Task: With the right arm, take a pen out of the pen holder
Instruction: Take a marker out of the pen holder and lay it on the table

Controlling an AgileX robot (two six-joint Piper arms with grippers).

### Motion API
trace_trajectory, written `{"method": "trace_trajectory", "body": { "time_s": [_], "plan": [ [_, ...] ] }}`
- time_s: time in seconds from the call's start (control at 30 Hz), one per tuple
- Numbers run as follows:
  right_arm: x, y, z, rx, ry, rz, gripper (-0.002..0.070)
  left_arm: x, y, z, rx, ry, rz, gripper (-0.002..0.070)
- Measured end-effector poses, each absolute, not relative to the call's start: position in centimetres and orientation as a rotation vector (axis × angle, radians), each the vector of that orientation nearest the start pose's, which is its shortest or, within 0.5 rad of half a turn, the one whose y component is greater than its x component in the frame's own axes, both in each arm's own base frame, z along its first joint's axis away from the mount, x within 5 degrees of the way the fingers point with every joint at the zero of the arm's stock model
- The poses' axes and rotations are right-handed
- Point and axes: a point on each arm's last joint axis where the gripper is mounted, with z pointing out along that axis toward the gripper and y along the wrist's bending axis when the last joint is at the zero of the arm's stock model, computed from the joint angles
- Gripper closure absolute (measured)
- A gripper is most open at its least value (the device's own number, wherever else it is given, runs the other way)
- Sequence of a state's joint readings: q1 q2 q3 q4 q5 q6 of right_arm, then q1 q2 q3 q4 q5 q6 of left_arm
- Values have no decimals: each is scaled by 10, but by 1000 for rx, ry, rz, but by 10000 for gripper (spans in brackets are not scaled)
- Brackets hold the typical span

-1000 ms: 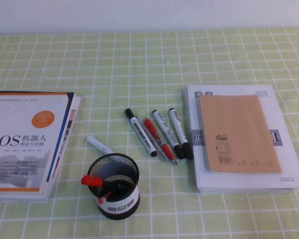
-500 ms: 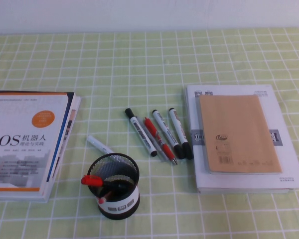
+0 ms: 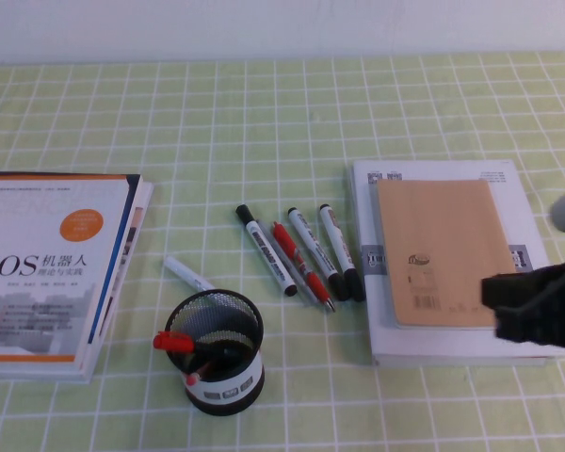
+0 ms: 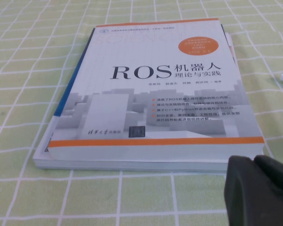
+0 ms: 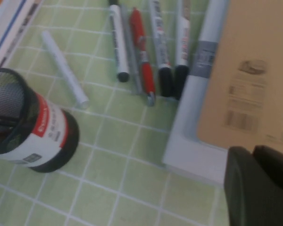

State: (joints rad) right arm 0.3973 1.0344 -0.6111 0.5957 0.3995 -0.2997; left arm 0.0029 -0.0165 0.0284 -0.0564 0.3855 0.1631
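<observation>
My right gripper (image 3: 499, 301) hangs clamped shut and empty over the brown notebook (image 3: 443, 250), well apart from the mesh pen holder (image 3: 228, 388) with its red-capped marker (image 3: 174, 341), while my left gripper (image 4: 259, 188) sits by the ROS book (image 4: 146, 94).

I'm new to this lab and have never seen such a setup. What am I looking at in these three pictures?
This is a table robot with two arms, each ending in a pincer. The wide picture looks down from a raised camera on the robot's side. The other two come from cameras on its wrists. On the checkered cloth stand a black mesh pen holder with a red-capped marker inside, a white pen beside it, five pens in a row, a ROS book on the robot's left, and a brown notebook on a white book on its right. The right pincer, shut and holding nothing, hangs over that white book. The left pincer shows only in its wrist picture, near the ROS book.
</observation>
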Motion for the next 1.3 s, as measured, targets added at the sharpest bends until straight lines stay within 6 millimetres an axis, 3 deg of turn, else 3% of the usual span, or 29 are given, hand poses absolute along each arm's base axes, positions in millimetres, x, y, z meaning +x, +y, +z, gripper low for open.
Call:
{"method": "trace_trajectory", "body": {
  "time_s": [0.13,0.33,0.5,0.63,0.7,1.0,1.3],
  "plan": [
    [178,137,266,-421,2166,634,688,52,-2,170,116,1877,58,681],
    [156,182,269,-590,1949,694,657,52,-2,170,116,1877,58,681],
    [130,194,263,-617,1691,712,474,52,-2,170,116,1877,58,681],
    [110,193,255,-665,1535,725,271,52,-2,170,116,1877,58,681],
    [104,194,254,-678,1489,737,223,52,-2,170,116,1877,58,681],
    [102,217,223,-746,1502,698,187,52,-2,170,116,1877,58,681],
    [86,245,192,-826,1398,714,186,52,-2,170,116,1877,58,681]
  ]
}}
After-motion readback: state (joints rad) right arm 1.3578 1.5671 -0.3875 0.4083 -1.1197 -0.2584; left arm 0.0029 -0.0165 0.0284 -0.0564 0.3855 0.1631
